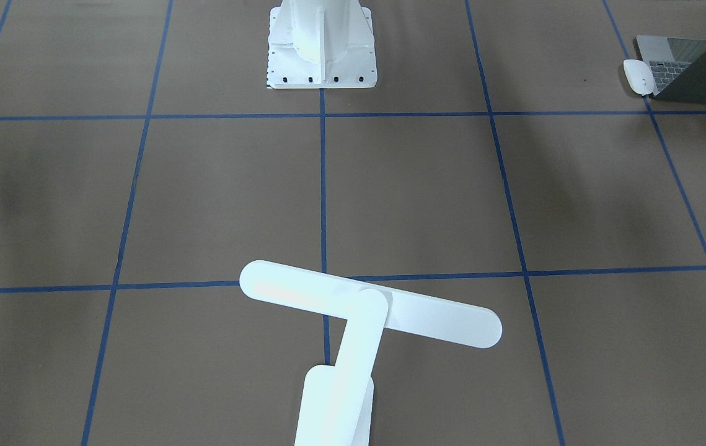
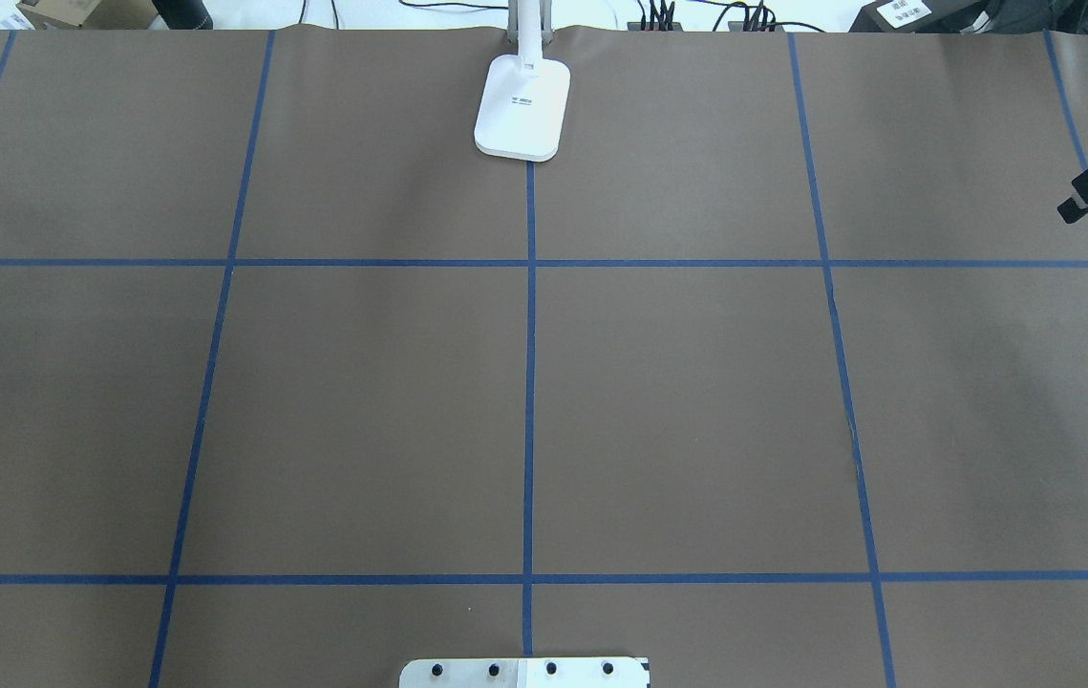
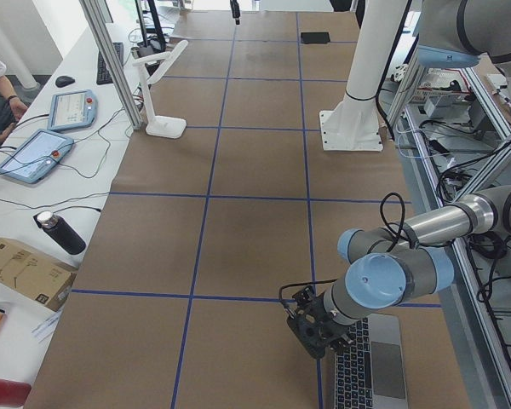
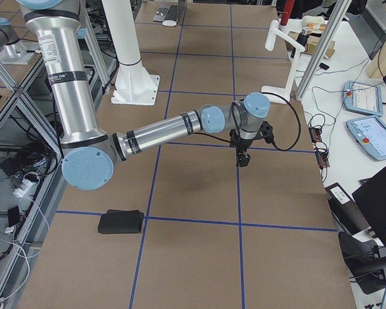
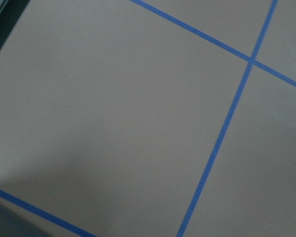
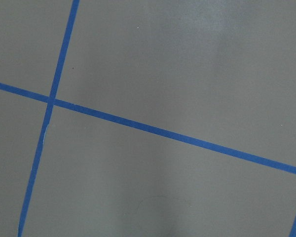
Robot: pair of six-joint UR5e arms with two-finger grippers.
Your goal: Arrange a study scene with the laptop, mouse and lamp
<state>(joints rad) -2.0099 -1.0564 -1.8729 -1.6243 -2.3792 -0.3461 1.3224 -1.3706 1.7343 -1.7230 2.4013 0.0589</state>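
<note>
1. Overhead exterior: behind the robot, facing forward and down, wide on the table (image 2: 696, 382)
2. Front-facing: from the opposite side, steeply down; shares the lamp (image 1: 365, 310) and white pedestal (image 1: 322, 56) with the overhead
3. Side views: opposite table ends, looking along it, both holding lamp and pedestal
4. Wrist cameras: close above the brown covering (image 5: 113, 98) and blue tape lines (image 6: 163, 132)

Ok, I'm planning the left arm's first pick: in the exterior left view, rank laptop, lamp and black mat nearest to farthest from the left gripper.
From the left gripper:
1. laptop, just beside it.
2. lamp, mid-table, operators' side.
3. black mat, far end.
</note>
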